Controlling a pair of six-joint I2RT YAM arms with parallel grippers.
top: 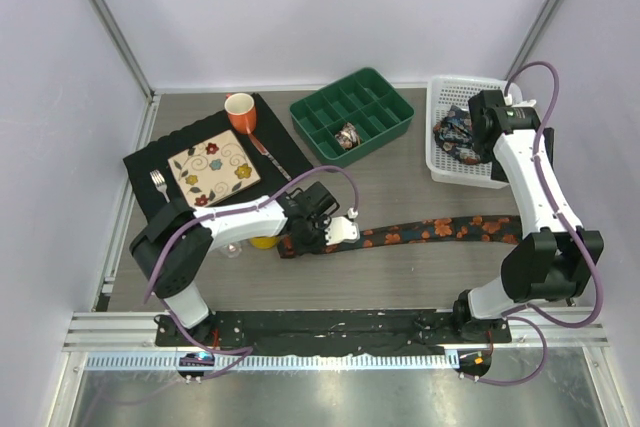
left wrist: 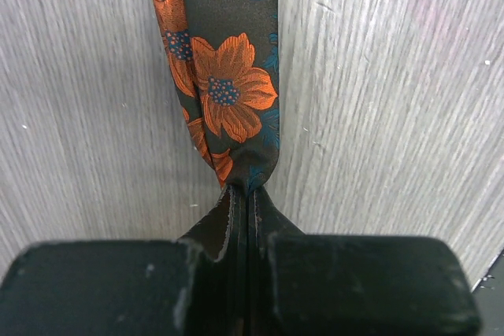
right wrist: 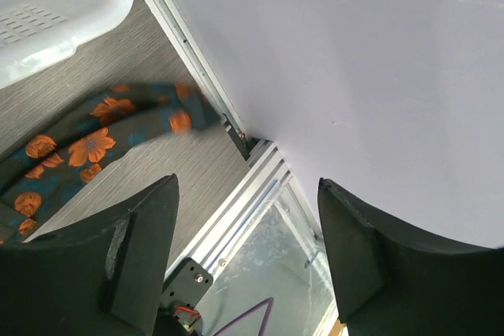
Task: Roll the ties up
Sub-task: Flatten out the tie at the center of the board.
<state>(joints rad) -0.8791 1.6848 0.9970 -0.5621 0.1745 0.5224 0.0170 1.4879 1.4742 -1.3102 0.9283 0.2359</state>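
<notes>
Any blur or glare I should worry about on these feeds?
Left wrist: tie print sharp, left gripper clamping it a dark silhouette. Right wrist: the tie's end looks soft. Top external: evenly lit, glare only on the front metal sheet.

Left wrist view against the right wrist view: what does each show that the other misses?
Only the left wrist: the left gripper shut on one end of the dark navy fabric tie with orange flowers. Only the right wrist: the open, empty right gripper, a white perforated plastic basket, a silver metal frame rail and the white wall. Both: that tie and the grey wood-grain table.
</notes>
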